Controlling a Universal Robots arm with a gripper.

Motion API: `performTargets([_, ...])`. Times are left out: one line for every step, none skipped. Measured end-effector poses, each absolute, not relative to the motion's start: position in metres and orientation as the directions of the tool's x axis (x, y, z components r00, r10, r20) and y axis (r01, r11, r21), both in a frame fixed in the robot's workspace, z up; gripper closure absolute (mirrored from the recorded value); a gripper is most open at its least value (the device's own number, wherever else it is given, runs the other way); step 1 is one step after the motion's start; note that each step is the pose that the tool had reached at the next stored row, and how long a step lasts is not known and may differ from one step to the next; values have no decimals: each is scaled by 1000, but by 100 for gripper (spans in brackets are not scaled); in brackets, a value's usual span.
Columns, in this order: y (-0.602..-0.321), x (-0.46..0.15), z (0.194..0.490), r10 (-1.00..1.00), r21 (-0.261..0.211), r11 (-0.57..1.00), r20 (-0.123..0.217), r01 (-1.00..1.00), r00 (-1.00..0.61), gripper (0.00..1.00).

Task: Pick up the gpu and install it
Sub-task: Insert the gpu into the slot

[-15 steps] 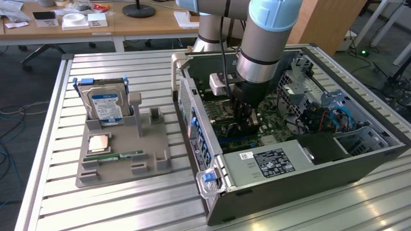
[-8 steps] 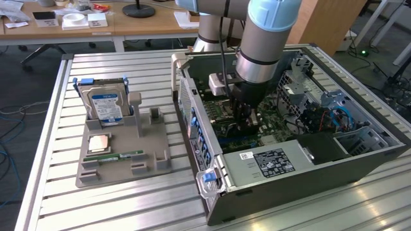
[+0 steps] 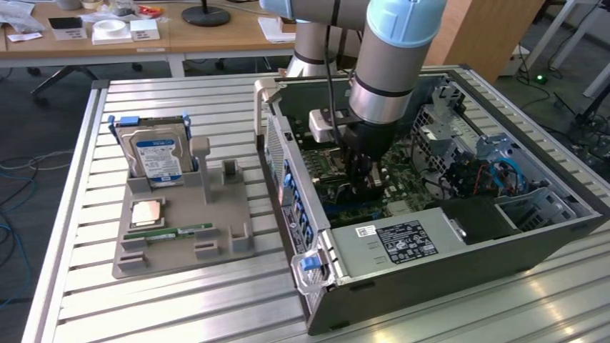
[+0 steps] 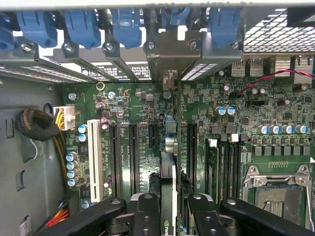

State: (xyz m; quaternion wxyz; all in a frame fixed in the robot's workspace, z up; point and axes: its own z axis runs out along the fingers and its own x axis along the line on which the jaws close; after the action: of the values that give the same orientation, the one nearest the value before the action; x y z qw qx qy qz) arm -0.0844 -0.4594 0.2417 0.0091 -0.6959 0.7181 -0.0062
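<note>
The gripper (image 4: 169, 209) is being held down inside the open computer case (image 3: 433, 268), directly over the motherboard (image 4: 246, 128). In the wrist view the gpu (image 4: 168, 184) is being seen edge-on as a thin card standing upright between the two black fingers (image 4: 146, 211), which are being pressed against its two faces; the pincer is thus clamped on the gpu. The card is lying along the line of the expansion slots (image 4: 133, 157) on the motherboard, with dark slots on both sides of it. Its far end is being carried toward the silver bracket openings at the rear wall of the case, below the row of blue retention clips (image 4: 127, 24). Whether the card's lower edge is already touching the motherboard cannot be told.

In the exterior view the arm (image 3: 391, 64) is being reached down into the case from above, and the gripper (image 3: 364, 187) is being seen low against the motherboard, near the middle of the case. Beside the case, on the exterior view's left, a grey parts holder (image 3: 181, 246) is resting on the slatted table (image 3: 86, 214). On the holder a hard drive (image 3: 157, 158) is standing upright, and a memory stick (image 3: 170, 231) is lying flat in front of it.
</note>
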Motion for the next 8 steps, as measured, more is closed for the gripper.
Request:
performTargets([-459,-84,242,-999,-22,31,-5,-999,-31,74])
performTargets([-459,-84,242,-999,-21,31,-4,-999,-31,74])
performTargets([-459,-84,241,-1000,-21,31,-4,-999,-31,74])
performTargets([-459,-84,241,-999,-22,31,-4,-999,-31,74])
performTargets([-459,-84,241,-999,-22,31,-5,-999,-31,74])
performTargets([-459,-85,240,-999,-22,31,-5,-999,-31,74])
performTargets([-459,-85,240,-999,-22,31,-5,-999,-31,74])
performTargets([-459,-85,239,-999,-22,31,-5,-999,-31,74])
